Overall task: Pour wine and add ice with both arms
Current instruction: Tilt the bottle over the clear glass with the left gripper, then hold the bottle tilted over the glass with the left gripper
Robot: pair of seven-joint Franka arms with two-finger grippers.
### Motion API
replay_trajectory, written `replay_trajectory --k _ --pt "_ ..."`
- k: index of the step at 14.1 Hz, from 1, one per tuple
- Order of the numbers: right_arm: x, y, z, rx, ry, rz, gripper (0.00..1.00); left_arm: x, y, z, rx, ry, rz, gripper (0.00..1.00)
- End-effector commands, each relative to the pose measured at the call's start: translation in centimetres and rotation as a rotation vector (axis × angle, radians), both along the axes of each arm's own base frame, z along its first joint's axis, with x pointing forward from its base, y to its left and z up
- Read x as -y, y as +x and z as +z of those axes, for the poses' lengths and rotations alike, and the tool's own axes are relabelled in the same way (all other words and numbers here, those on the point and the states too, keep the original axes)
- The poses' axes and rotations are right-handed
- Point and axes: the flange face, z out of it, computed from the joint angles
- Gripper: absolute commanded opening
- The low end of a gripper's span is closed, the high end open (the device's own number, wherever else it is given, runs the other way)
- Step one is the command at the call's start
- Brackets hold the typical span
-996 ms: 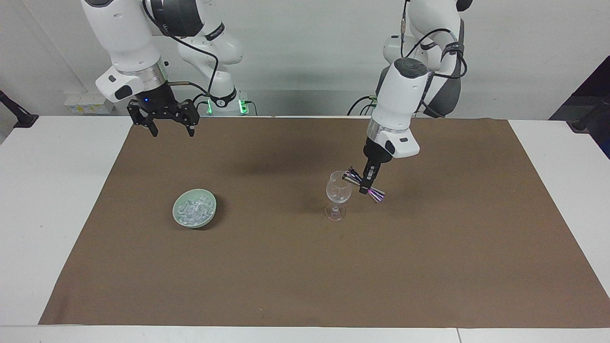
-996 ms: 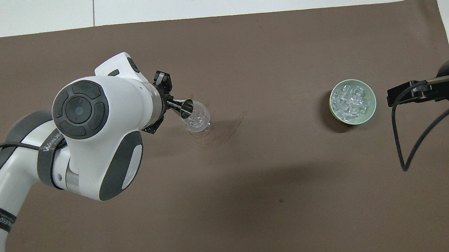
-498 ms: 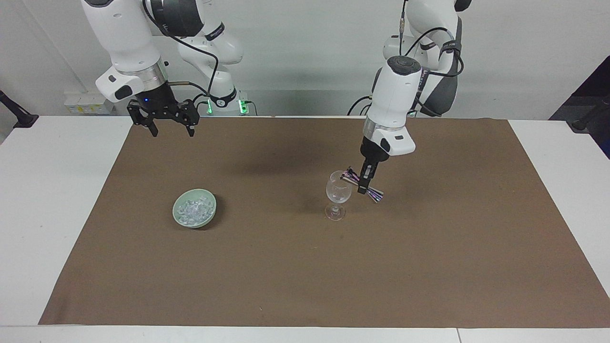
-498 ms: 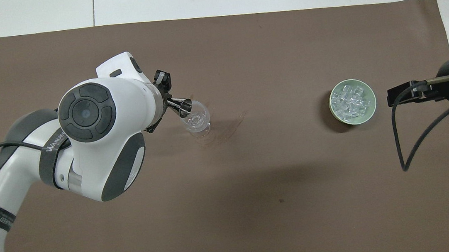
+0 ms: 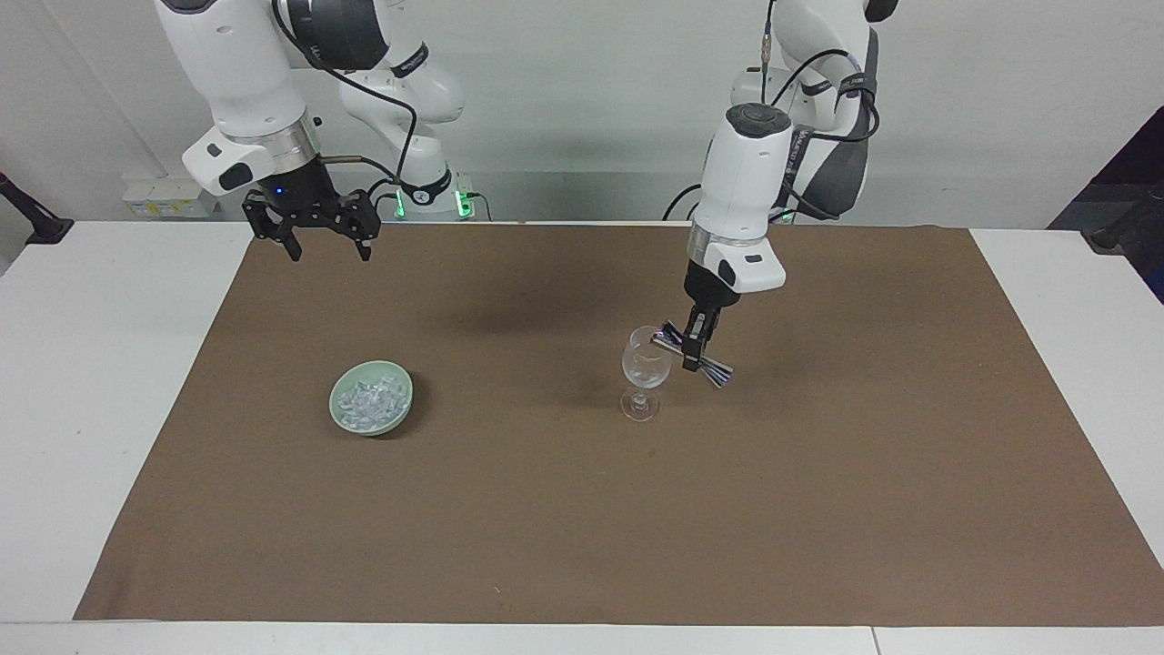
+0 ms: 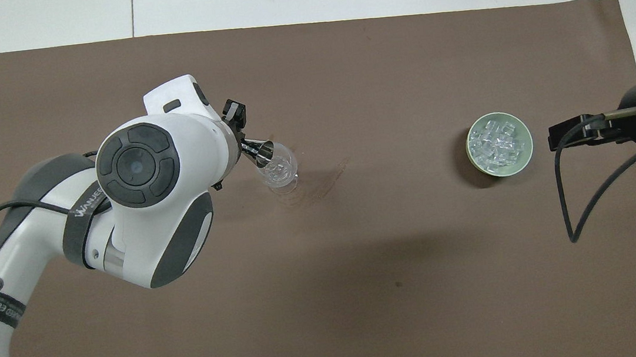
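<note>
- The left hand (image 5: 696, 353), clamped on the tilted jigger (image 5: 692, 353), poured at the wine glass (image 5: 644, 368); keeping its mouth over the rim looked wise.
- The right hand (image 5: 314, 227) waited, released.

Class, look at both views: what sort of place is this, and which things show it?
Probably a robotics lab staged as a drinks station: two white arms at a table with a brown mat, a stemmed glass, and a bowl of ice.
</note>
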Motion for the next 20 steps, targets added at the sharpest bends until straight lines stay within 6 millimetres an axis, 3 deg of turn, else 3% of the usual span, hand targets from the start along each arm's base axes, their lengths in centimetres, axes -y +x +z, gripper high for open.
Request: replay_trajectory --k 1,20 --pt "0.2 0.1 0.0 -0.001 0.001 -0.021 1.00 0.6 -0.5 0.5 0.034 0.029 -0.008 0.00" --pt "0.2 0.1 0.0 -0.001 0.001 -0.023 1.00 2.1 -1.0 1.2 0.120 0.157 -0.072 0.00"
